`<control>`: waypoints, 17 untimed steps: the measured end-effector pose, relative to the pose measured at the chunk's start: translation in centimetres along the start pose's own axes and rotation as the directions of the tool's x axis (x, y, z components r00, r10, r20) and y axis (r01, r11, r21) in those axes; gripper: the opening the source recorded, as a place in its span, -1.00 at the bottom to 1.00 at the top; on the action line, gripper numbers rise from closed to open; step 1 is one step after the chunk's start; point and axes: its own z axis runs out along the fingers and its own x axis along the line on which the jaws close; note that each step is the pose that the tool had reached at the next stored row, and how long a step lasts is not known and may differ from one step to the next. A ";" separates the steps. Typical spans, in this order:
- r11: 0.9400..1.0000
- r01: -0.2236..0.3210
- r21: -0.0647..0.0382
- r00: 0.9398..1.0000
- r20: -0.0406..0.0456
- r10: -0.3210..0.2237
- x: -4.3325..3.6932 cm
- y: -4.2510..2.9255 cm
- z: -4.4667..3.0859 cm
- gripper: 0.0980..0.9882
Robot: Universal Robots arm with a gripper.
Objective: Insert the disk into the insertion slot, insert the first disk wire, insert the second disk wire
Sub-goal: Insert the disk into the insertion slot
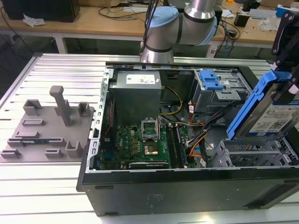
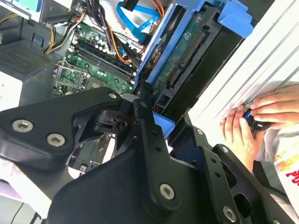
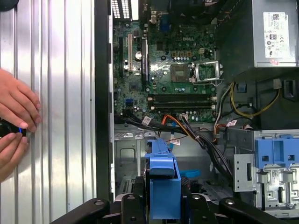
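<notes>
Hand point(image 3: 162, 205) closed tight around the tilted disk point(image 1: 270, 116), above the insertion slot point(image 1: 252, 156).

exterior view above computer case point(image 1: 187, 191), both wrist views near motherboard point(image 3: 163, 84) point(image 2: 100, 70)

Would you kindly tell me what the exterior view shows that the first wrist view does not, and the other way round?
The exterior view adds the grey fixture plate with upright blocks at its left, the arm's blue-capped joint behind the case, and the disk with its labelled face tilted. The first wrist view adds a person's hands on the ribbed table, around a small dark object. Both share the motherboard, the grey power supply, the blue-latched cage and the blue-framed disk gripped in the claw.
</notes>
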 end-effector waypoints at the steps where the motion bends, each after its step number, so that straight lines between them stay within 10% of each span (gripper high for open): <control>1: 1.000 0.000 0.000 1.000 0.000 0.000 0.03 -0.01 0.04 -0.39; 17: 1.000 0.000 -0.001 1.000 0.000 0.000 0.41 -0.18 1.11 -0.39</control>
